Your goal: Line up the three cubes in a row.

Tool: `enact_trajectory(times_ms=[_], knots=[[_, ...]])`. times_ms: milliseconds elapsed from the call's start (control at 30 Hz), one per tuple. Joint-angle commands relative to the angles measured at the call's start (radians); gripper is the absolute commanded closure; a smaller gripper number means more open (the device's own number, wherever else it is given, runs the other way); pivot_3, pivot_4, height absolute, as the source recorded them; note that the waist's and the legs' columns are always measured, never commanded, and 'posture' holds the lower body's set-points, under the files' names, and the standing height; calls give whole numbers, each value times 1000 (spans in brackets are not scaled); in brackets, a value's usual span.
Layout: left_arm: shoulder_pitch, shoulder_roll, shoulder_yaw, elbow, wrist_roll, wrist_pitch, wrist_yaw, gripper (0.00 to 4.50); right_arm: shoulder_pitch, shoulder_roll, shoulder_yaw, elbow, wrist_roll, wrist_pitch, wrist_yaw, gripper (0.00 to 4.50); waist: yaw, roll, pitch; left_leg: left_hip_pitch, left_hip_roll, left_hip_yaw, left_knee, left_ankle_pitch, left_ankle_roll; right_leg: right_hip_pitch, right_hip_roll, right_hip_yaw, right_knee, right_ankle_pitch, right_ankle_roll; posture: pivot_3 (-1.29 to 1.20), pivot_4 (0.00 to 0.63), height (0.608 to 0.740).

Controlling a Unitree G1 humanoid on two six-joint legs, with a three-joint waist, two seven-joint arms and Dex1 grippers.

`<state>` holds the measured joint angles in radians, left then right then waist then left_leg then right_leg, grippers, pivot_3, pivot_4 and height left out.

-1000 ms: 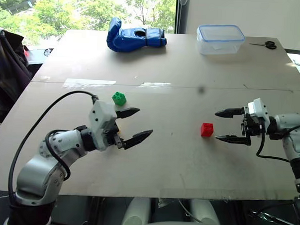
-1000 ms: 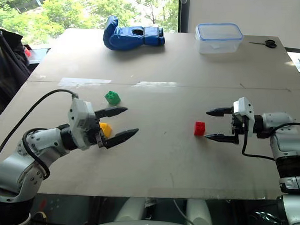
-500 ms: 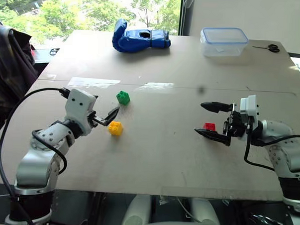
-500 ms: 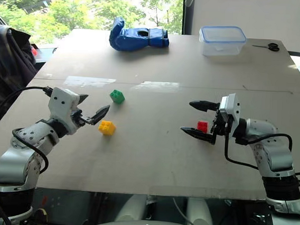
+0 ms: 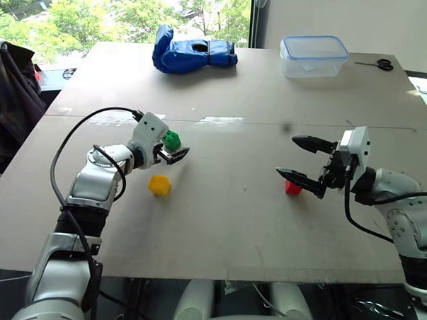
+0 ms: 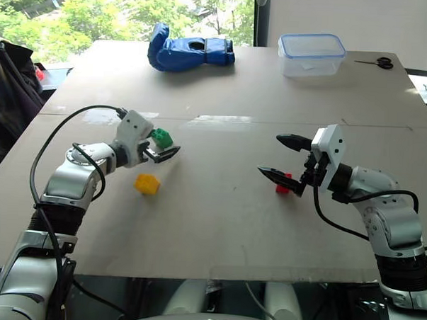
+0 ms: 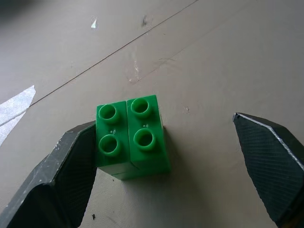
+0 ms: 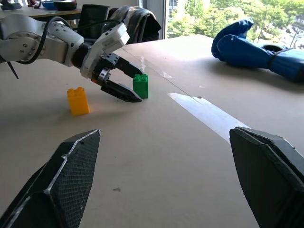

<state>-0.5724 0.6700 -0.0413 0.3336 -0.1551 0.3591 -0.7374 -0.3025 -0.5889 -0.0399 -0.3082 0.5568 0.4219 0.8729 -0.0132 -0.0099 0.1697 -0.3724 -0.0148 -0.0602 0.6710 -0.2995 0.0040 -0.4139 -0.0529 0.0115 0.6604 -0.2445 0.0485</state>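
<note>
The green cube (image 7: pixel 130 137) stands between the fingers of my open left gripper (image 5: pixel 173 145), against one finger and apart from the other. Just nearer than that gripper, the yellow cube (image 5: pixel 159 185) sits free on the table. On the right, the red cube (image 5: pixel 293 187) lies under the lower finger of my right gripper (image 5: pixel 286 155), which is open, points left and holds nothing. The right wrist view looks across at the green cube (image 8: pixel 140 86), the yellow cube (image 8: pixel 78 100) and the left gripper (image 8: pixel 121 80).
A blue glove (image 5: pixel 193 51) and a clear lidded box (image 5: pixel 314 55) sit at the far side of the table (image 5: pixel 225 224). Scissors (image 5: pixel 377 64) lie at the far right corner. A dark jacket (image 5: pixel 7 87) hangs beyond the left edge.
My left gripper has left the yellow cube and reached forward, and now straddles the green cube. My right gripper has swung left, its fingers now over the red cube.
</note>
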Motion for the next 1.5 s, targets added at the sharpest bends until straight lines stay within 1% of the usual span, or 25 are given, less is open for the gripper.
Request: enact_trajectory(times_ms=[33,267,400,500,533,567,600,667,767,900,933,1000,1067,1100,1133,1200,1267,1333,1433,1500], knots=[[-44,1,0,85,42,-85,-6,0,10,2,-19,-49,1,-1,-27,30,0,0,0,0,0,0,0,0,0,0,0,0,0,0,0,0,150,740],[-59,-16,7,132,49,-117,-22,0,27,3,-14,-55,-7,-10,-35,30,-1,0,0,-1,0,0,1,0,0,0,0,0,0,0,0,0,150,740],[-44,-26,30,102,26,-75,-22,0,36,-4,-17,-58,-11,-13,-30,30,0,0,0,-1,0,0,1,0,0,0,0,0,0,0,0,0,150,740],[-24,-36,48,75,13,-51,-11,857,38,-3,-18,-58,-15,-14,-29,0,-1,0,0,-1,0,0,1,0,1,0,0,0,1,0,0,0,150,740],[-20,-37,49,71,17,-50,-9,1256,38,-3,-18,-58,-16,-14,-28,0,-1,0,0,-1,0,0,1,0,1,0,0,0,1,0,0,0,150,740],[-14,-40,52,65,17,-45,-7,1759,39,-3,-17,-57,-18,-15,-27,0,-1,0,0,-1,0,-1,1,0,1,0,0,-1,1,0,0,0,150,740],[-10,-42,55,59,18,-39,-6,2133,39,-3,-16,-57,-20,-16,-26,0,-1,0,0,-1,0,-1,1,0,1,0,0,0,1,0,0,0,150,740],[-8,-44,60,52,21,-39,-2,3151,38,-4,-16,-57,-21,-17,-24,0,-1,0,0,-1,0,-1,1,0,0,0,0,-1,1,0,0,0,150,740],[-33,-49,60,45,17,-83,-13,3187,36,-4,-28,-55,-7,-11,-17,0,0,0,0,-1,0,-1,2,0,0,0,0,-1,1,0,0,0,150,740],[-82,-55,47,7,-9,-107,-79,3187,47,-13,-42,-50,-1,-10,-10,0,2,0,0,-2,0,-2,3,0,0,0,0,-2,1,0,0,0,150,740],[-95,-56,37,-36,-40,-94,-134,3187,57,-19,-52,-49,2,-16,-2,0,2,0,0,-4,0,-2,3,0,0,-1,0,-2,1,0,0,0,150,740],[-106,-49,12,-187,-158,-36,-300,3187,80,-34,-81,-44,6,-33,16,0,3,0,0,-6,0,-3,5,0,0,-2,0,-3,1,0,0,0,150,740],[-68,-22,-8,-359,-292,31,-465,3187,106,-55,-105,-44,9,-40,32,0,3,0,0,-13,1,-5,9,-1,2,-5,-1,-6,0,0,0,0,150,740],[-50,-8,-25,-419,-322,53,-510,3187,120,-65,-114,-47,11,-44,44,0,-1,0,0,-12,1,-4,9,-1,2,-5,-1,-5,0,0,0,0,150,740],[-35,2,-56,-462,-317,54,-537,3187,137,-74,-123,-50,14,-50,58,0,-3,0,0,-12,1,-3,9,-2,2,-5,-2,-3,0,0,0,0,150,740],[-13,25,-129,-500,-251,16,-566,3187,168,-86,-133,-53,10,-75,82,0,-4,1,-1,-9,1,-1,9,-2,3,-5,-1,-1,1,0,0,0,150,740],[-7,41,-213,-500,-150,-39,-565,3187,207,-95,-143,-48,-10,-119,101,0,-4,1,-1,-5,0,0,9,-2,4,-1,1,1,2,0,0,0,150,740],[-12,33,-265,-477,-83,-58,-544,3187,247,-105,-144,-40,-45,-150,102,0,0,1,-1,-4,1,0,9,-4,7,0,4,0,3,0,0,0,150,740],[-30,-55,-290,-410,-23,-91,-441,3187,321,-69,-181,-48,-2,-215,133,0,3,1,0,-4,1,-1,13,-4,8,1,4,0,4,0,0,0,150,740],[-21,-94,-304,-393,-11,-103,-427,3187,358,-60,-201,-54,14,-237,145,0,3,1,0,-5,1,-1,15,-4,8,2,4,0,3,1,2,0,150,740]])
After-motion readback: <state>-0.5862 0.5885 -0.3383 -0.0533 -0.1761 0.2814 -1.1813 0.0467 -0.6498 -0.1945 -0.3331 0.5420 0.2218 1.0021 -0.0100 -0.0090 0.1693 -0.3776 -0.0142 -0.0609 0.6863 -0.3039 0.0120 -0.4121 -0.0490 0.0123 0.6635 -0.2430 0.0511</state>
